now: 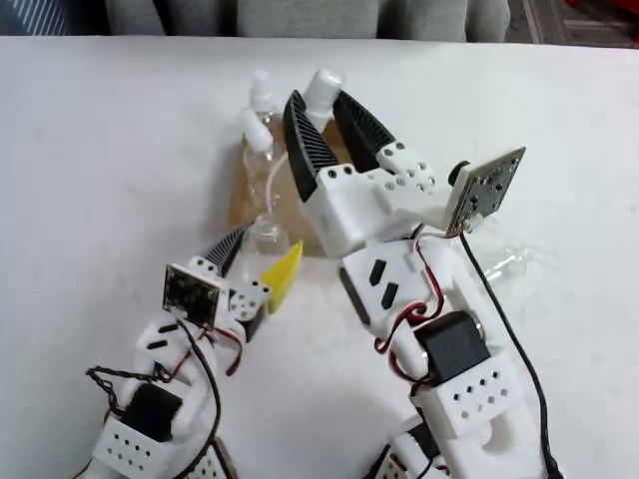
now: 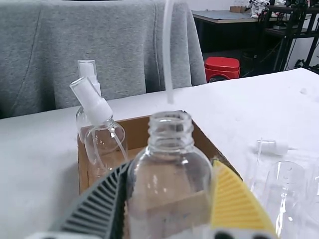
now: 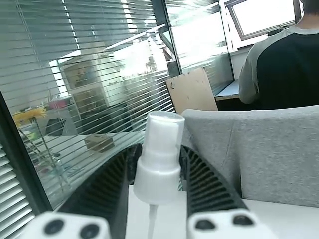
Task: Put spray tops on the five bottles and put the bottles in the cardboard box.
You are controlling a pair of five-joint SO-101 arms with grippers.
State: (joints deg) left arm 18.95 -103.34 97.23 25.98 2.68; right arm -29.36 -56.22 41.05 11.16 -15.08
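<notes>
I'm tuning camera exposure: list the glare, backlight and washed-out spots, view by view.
High view: bright even light whitens the table, so the clear bottle lying on it barely stands out. Left wrist view: small highlights glint on the held bottle. Right wrist view: bright daylight through the blinds sits behind the spray top.

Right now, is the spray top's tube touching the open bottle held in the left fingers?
Apart. The left wrist view shows the tube ending just above the bottle's open mouth, with a strip of table visible between them.

2 bottles [image 2: 102, 139] in box [image 2: 137, 130]; open bottle [image 2: 167, 179] before it; spray top [image 3: 158, 164] above.
</notes>
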